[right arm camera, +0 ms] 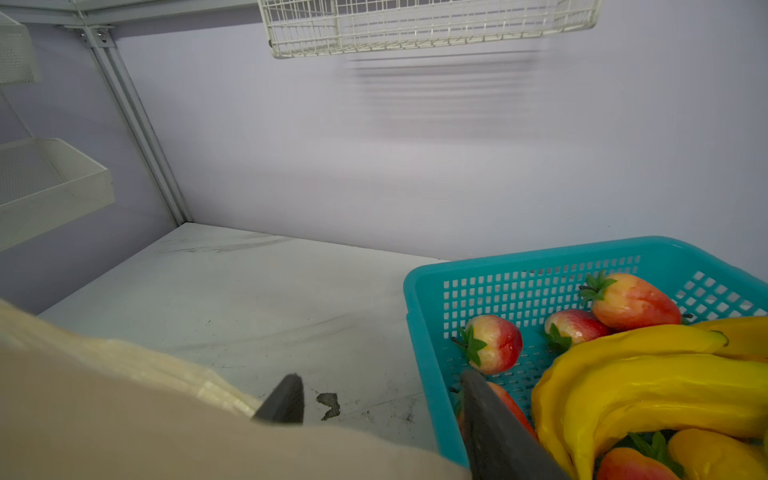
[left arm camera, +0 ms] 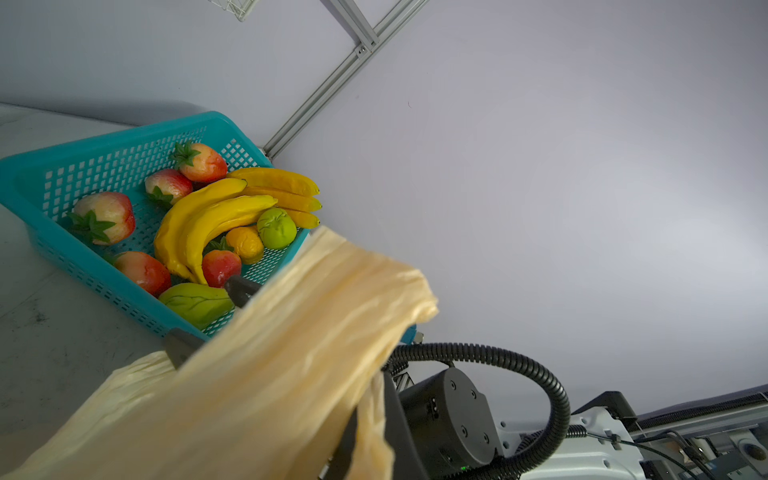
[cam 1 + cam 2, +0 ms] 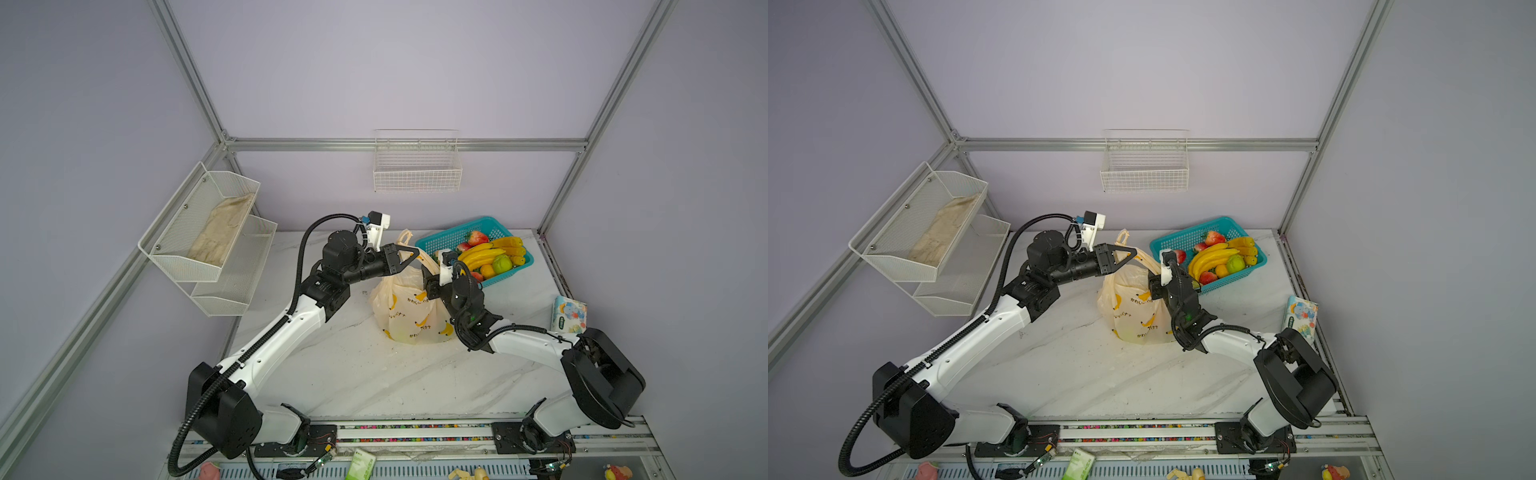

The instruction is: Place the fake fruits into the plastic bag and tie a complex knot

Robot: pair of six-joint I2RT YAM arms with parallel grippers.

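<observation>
My table [image 3: 353, 374] is a white top veined like marble, running back to the lilac walls. The plastic bag [image 3: 411, 316] stands upright on it around the middle, its banana print facing the front. Just behind and to the right of the bag sits my teal basket [image 3: 449, 237], set at an angle near the back right corner. A printed tissue pack [image 3: 568, 313] sits at the right edge, well apart from both. In the right wrist view a dark smudge [image 1: 329, 404] marks the top just beside the basket
</observation>
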